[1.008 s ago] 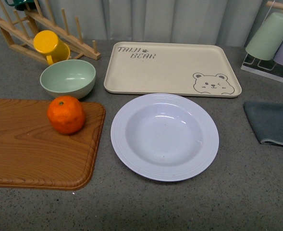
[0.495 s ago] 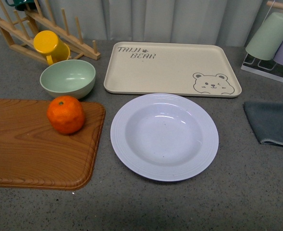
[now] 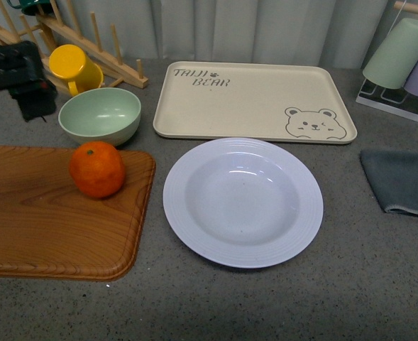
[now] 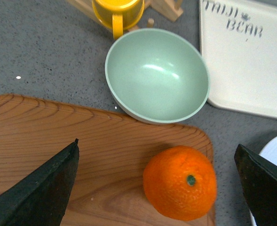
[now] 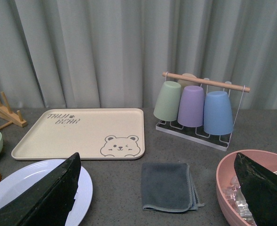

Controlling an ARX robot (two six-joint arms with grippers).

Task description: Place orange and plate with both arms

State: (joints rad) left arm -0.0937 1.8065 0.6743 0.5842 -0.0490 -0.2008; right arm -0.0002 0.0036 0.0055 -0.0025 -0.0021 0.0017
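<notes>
- plate and orange share a grey counter, which is bare along its near edge.
- bear tray, toward the far edge, reads "taiji bear"; a narrow gap separates it from the plate's far rim.
- wooden board lies toward the near left corner; the orange sits by the board's far right corner.
- plate lies mid-counter, its rim just beside the board's right edge.
- left gripper is spread wide and empty, with the orange seen between its fingers; right gripper is also wide and empty.

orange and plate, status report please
Left pincer open, facing orange. Right pincer open, empty. Orange on board, plate bare. Bowl close by orange.
</notes>
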